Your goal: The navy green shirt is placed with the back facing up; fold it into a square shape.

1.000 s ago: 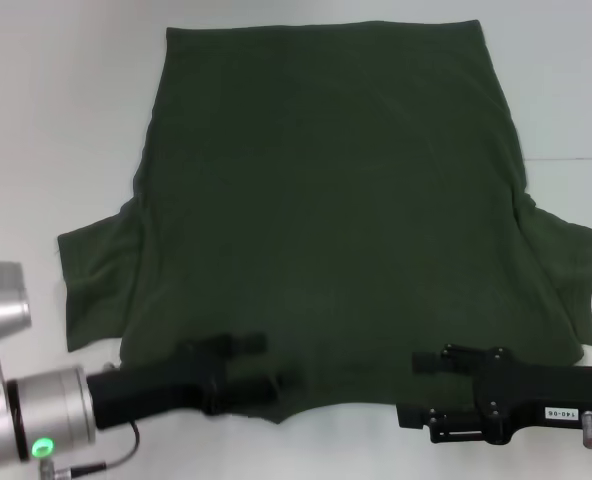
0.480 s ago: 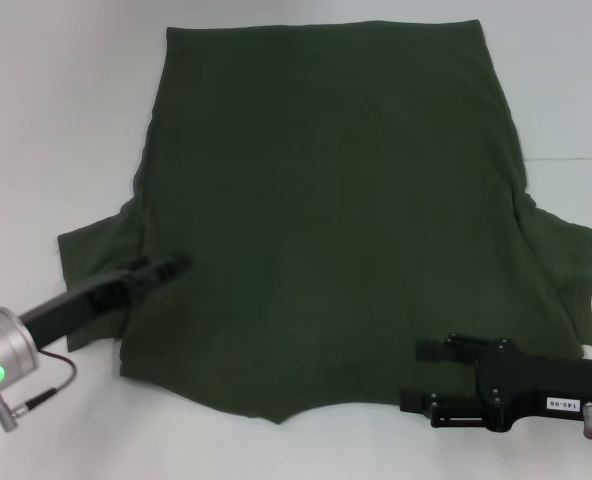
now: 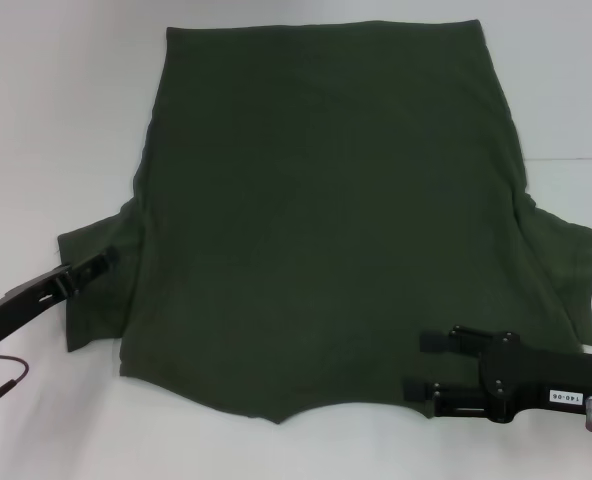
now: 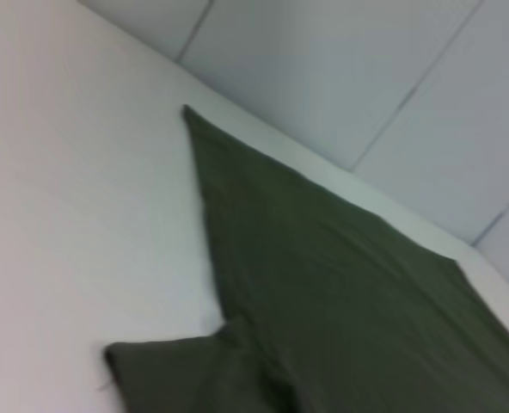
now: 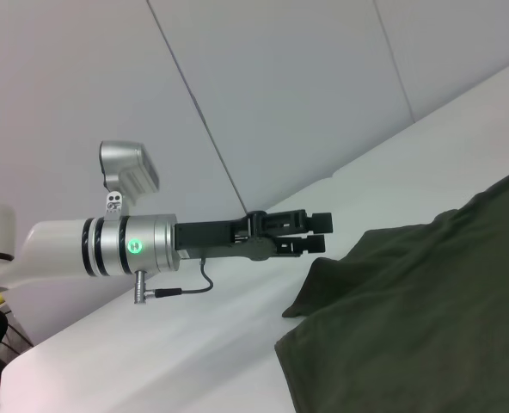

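left gripper (image 5: 320,232) (jaws wide open) beside navy green shirt (image 5: 418,318) sleeve

The navy green shirt (image 3: 326,210) is showing a plain dark olive green all over its back, with no print or pattern. It is lying against a white tabletop (image 3: 66,110). The left hand (image 3: 94,266) is showing black, with pale silver-grey metal behind it and a small green light glowing on that arm in the right wrist view. The right hand (image 3: 431,365) is showing black too, carrying a small white label.
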